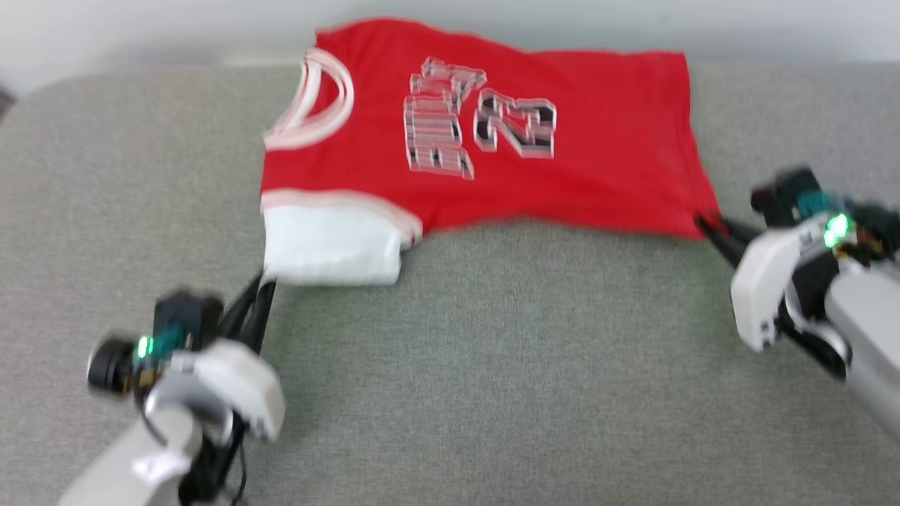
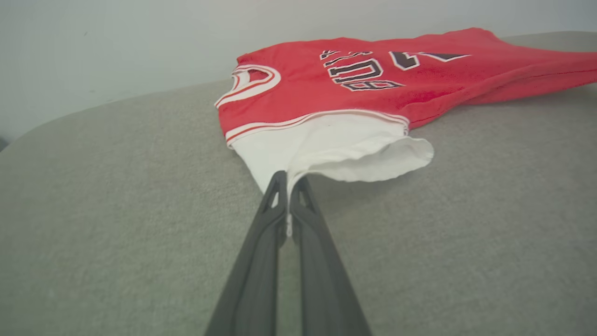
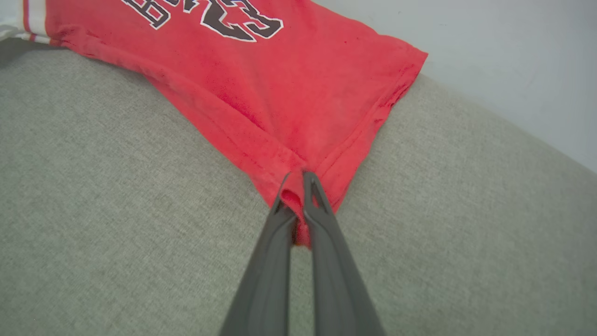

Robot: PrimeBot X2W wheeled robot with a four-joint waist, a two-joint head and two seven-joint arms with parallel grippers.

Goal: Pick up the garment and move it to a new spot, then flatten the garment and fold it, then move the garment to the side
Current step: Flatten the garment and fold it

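At opposite ends, garment (image 1: 605,140) is being pinched by left tool (image 2: 288,181), right tool (image 3: 298,181); slip likely if overstretched.

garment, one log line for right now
garment: face up on grey surface | left fingers: shut on white sleeve | right fingers: shut on red hem corner

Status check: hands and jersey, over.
Left hand shut on white sleeve of red basketball jersey. Right hand shut on its red hem corner. Jersey spread face-up on grey fabric surface; nothing seen in the way.
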